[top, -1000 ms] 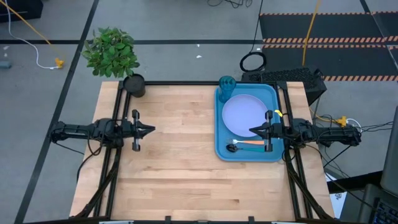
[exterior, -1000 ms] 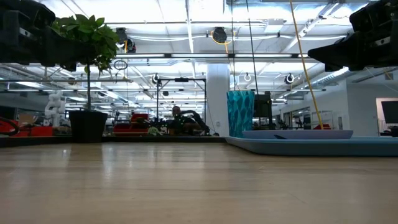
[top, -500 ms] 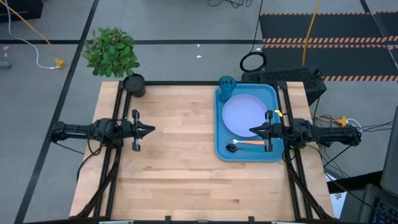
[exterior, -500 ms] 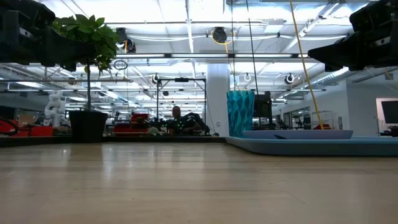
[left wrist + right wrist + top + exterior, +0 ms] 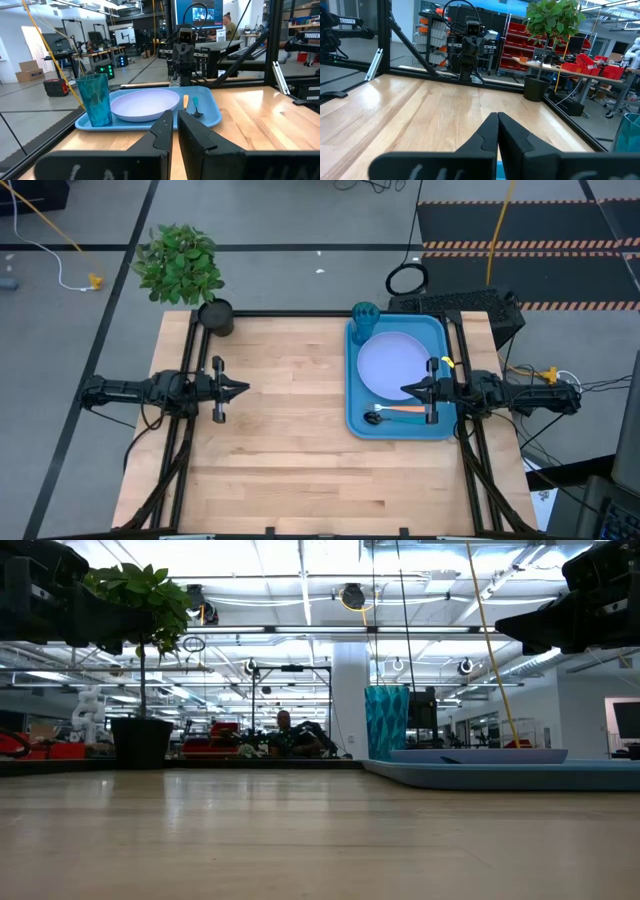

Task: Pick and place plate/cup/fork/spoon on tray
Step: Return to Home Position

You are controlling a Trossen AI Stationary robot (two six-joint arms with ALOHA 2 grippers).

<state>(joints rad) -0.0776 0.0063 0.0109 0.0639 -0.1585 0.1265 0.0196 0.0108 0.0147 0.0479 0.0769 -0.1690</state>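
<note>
- Four pieces of tableware sit inside the tray (image 5: 352, 385), a bright blue rectangle with a raised rim that lies on the wooden table (image 5: 290, 460), on the right arm's side.
- One pale lavender plate (image 5: 393, 362) fills the middle of the tray and lies flat.
- One translucent teal cup (image 5: 364, 313) stands upright in a corner of the tray, just beside the plate, on the tray's end nearest the potted plant (image 5: 180, 262).
- Two utensils lie side by side at the tray's opposite end from the cup. The orange-handled fork (image 5: 405, 409) is nearer the plate, and the spoon (image 5: 375, 418), with its dark bowl, is just beyond it, close to the tray's rim.
- Nothing is held by the right gripper (image 5: 405, 391). It hangs in the air above the tray, over the strip between the plate and the fork, and its two dark fingers are pressed together to a point.
- Well apart from the tray, the left gripper (image 5: 243, 389) is raised above bare wood on the far side of the table. It points toward the tray, holds nothing, and its fingers are closed with only a thin slit between them.
- Beyond the tray, the low view shows a workshop with a person seated far off.
</note>
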